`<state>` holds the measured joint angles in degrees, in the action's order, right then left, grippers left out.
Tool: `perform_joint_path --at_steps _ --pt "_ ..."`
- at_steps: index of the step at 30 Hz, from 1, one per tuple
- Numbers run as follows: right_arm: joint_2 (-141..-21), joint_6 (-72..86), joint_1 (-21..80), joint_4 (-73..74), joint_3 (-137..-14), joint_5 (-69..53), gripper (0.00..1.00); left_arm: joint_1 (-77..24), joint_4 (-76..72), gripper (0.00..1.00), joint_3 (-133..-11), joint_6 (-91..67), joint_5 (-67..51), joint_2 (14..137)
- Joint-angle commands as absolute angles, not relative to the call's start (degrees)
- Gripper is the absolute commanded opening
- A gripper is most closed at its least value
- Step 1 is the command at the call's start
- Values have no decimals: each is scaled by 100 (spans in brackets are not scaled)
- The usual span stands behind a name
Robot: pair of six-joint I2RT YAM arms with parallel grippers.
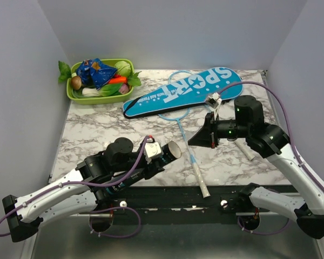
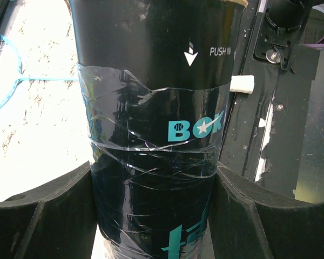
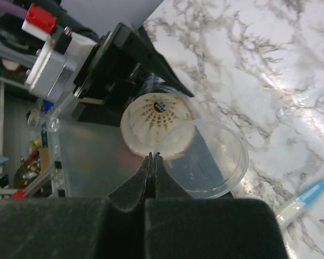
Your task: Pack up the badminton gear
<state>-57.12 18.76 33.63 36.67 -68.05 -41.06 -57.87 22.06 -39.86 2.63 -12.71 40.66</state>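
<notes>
Left tool (image 1: pixel 162 155) clamps the dark shuttlecock tube (image 1: pixel 173 150) by the near edge of the bench (image 1: pixel 97 135), a shuttlecock (image 3: pixel 156 114) visible inside. Right tool (image 3: pixel 153 159) pinches the clear cap (image 3: pixel 205 162) by its thin rim at the tube mouth. Risk: slight misalignment would cock the cap or slip it free.

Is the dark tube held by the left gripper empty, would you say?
No, the right wrist view shows a white shuttlecock inside the dark tube.
</notes>
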Motion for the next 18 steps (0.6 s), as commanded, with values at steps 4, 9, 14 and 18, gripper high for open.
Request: perform_joint_path --at_steps 4,9,14,18 --pt "-5915 2004 4148 3595 -6856 -4228 1 -5783 2083 0 -4184 167 -1521 3903" --pt "-5959 2144 4298 3252 -6777 -4315 1 -5783 2074 0 -4166 158 -1538 3858" --pt "-6073 2118 4395 3234 -6891 -4289 1 -5783 2065 0 -4175 167 -1600 3867" --pt "-6205 2110 4447 3226 -6961 -4377 0 -5792 2057 0 -4175 167 -1626 3858"
